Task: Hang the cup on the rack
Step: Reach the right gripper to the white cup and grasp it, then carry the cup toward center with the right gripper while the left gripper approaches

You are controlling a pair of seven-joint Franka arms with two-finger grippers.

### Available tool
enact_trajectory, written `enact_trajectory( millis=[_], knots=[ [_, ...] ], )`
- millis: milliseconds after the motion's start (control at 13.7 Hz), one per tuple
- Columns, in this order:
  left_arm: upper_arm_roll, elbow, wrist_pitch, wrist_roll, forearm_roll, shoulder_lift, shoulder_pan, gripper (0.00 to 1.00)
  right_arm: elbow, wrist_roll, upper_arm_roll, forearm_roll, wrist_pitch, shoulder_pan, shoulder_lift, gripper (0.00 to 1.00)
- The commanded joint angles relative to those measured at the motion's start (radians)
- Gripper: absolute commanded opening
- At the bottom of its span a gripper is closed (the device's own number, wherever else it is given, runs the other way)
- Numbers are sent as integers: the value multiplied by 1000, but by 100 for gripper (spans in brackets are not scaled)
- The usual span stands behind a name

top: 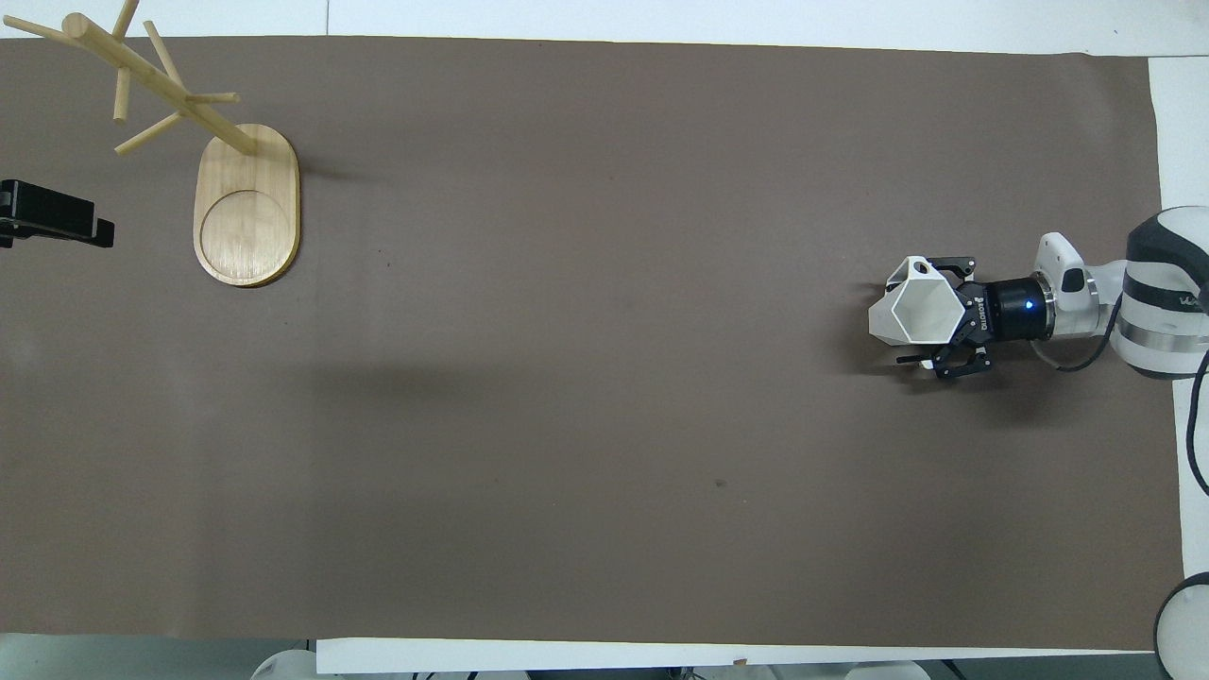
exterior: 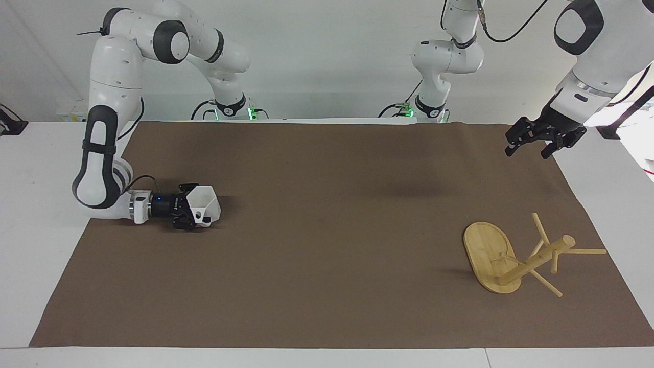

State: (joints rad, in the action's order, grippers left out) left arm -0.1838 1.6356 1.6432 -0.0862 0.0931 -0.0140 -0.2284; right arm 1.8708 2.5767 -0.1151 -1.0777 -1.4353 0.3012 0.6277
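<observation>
The white faceted cup [exterior: 205, 202] stands upright on the brown mat at the right arm's end of the table, rim up; it also shows in the overhead view [top: 909, 304]. My right gripper [exterior: 199, 210] lies level just above the mat, open, with a finger on each side of the cup [top: 921, 314]. The bamboo rack [exterior: 489, 254] stands at the left arm's end, its post [exterior: 536, 259] and pegs bare; its oval base shows in the overhead view [top: 247, 203]. My left gripper [exterior: 531, 145] is open and empty, in the air over the mat's corner near the rack [top: 57, 215].
The brown mat [exterior: 337, 230] covers most of the white table. Nothing else lies on it between the cup and the rack.
</observation>
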Motion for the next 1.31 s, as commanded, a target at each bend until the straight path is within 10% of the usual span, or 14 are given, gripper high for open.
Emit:
enact_trajectory(
  millis=[0, 146, 292, 1240],
  knots=[
    [6, -3, -10, -4, 10, 0, -2, 100, 31, 26, -3, -27, -28, -14, -25, 89],
    [14, -5, -14, 3, 10, 2, -2, 100, 27, 20, -3, -44, -28, -14, -26, 43],
    [15, -2, -20, 5, 10, 0, -2, 100, 25, -47, 5, -56, -37, -52, -68, 28],
    [18, -14, 77, 215, -142, 14, -205, 100, -7, -447, 9, -674, -646, -779, -203, 28]
  ],
)
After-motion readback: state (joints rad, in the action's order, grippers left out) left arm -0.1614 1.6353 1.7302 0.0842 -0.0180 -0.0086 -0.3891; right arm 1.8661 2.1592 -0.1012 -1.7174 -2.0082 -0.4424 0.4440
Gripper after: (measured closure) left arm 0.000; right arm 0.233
